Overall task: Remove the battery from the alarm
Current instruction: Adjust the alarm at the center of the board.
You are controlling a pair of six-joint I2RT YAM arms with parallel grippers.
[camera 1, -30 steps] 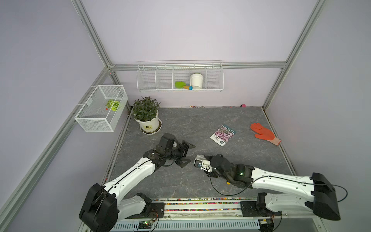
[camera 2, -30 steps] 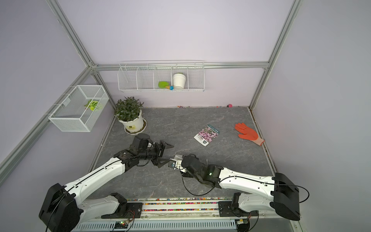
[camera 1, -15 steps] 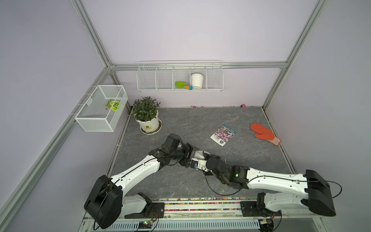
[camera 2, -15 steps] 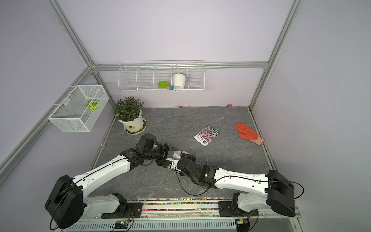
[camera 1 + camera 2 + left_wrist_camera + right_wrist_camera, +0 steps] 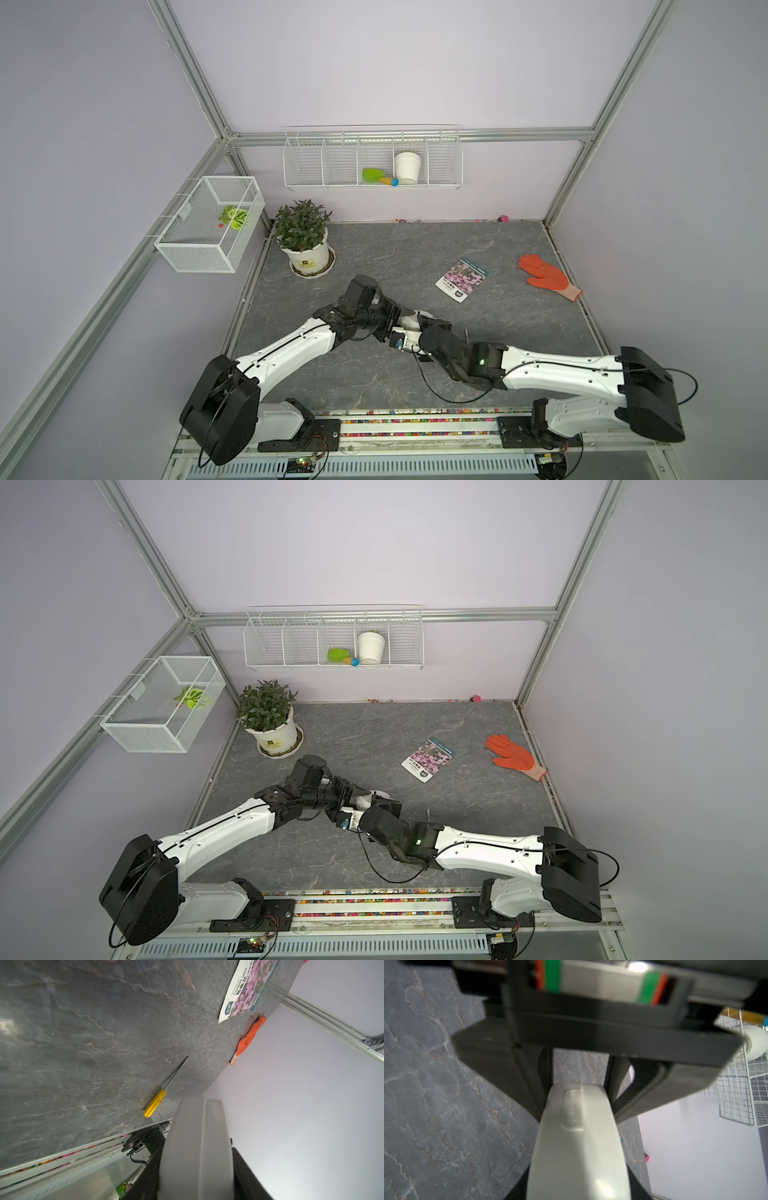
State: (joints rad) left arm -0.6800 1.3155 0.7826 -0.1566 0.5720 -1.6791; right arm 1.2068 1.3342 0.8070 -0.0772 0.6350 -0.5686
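small white rounded plastic alarm clock [image 5: 579,1147] up in air over middle of grey stone-look counter [image 5: 374,257]. left tool [image 5: 397,320] clamped on one end, right tool [image 5: 422,328] gripping other. battery, can't make out tbh

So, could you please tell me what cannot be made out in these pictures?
- Battery: perhaps the blue speck at the alarm in both top views, too small to tell; wrist views show the alarm edge-on.
- Screwdriver handle: under the right arm in both top views.
- Left end effector: contact with the alarm, blurred in the right wrist view.
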